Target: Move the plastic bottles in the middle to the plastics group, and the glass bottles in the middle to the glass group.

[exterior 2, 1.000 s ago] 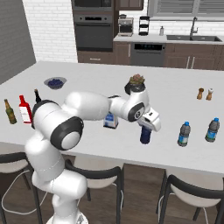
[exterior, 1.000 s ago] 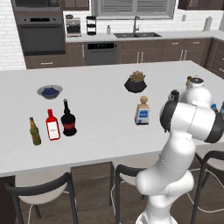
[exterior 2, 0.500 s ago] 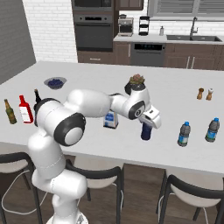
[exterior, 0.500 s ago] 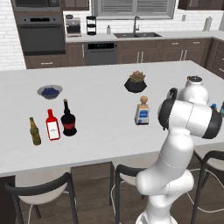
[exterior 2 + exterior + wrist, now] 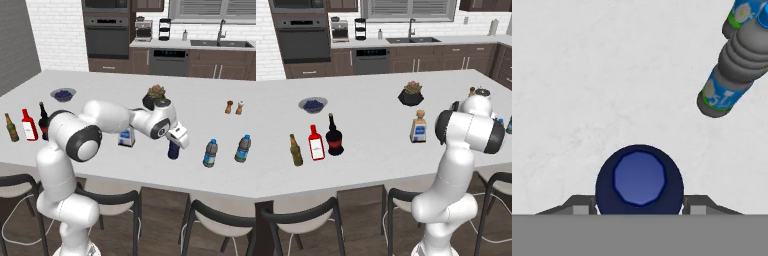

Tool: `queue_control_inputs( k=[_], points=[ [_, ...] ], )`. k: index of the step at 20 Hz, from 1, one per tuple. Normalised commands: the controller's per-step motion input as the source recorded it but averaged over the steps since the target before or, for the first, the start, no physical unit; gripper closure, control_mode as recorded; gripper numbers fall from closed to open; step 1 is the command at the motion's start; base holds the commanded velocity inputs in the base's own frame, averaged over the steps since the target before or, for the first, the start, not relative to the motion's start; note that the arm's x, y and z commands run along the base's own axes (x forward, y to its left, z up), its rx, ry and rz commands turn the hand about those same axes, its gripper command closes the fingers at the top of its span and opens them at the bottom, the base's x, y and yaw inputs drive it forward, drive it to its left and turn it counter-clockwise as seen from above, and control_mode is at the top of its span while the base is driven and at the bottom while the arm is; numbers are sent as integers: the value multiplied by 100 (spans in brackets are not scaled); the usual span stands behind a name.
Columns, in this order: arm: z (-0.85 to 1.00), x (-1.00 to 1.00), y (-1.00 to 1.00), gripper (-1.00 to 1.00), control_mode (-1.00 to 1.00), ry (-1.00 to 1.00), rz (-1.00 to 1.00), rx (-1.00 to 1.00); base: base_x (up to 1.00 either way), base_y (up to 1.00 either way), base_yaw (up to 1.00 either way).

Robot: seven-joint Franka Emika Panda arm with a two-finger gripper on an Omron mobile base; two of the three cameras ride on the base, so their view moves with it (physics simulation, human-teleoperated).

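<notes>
Tool (image 5: 175, 141) grips round, smooth navy plastic bottle (image 5: 173, 149) on matte white counter (image 5: 115, 90).

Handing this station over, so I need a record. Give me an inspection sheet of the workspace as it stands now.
Surface: white island counter, no spills seen.
Job's things: navy bottle upright between the pincer fingers; two blue-capped bottles to its right; pale square bottle mid-counter; black round bottle beside red bottle and olive bottle.
Clutter: blueberry bowl, potted plant, two shakers.
Pincer: shut on the navy bottle.
Cables: none seen.
Surroundings: stools, oven, sink.
</notes>
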Motion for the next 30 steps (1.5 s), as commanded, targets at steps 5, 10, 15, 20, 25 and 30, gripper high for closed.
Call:
queue_control_inputs(
  k=[5,10,15,20,25,30],
  points=[
    [0,13,-49,100,-100,0,-13,1,0,0,0],
    [0,8,-48,100,-100,0,-12,2,0,0,0],
    [0,1,-42,100,-100,0,-9,3,0,0,0],
    [-8,0,-4,100,-100,1,-1,0,0,0,0],
    [-18,0,0,100,-100,1,0,0,0,0,0],
    [-37,0,1,100,-100,5,0,0,0,0,0]
  ],
)
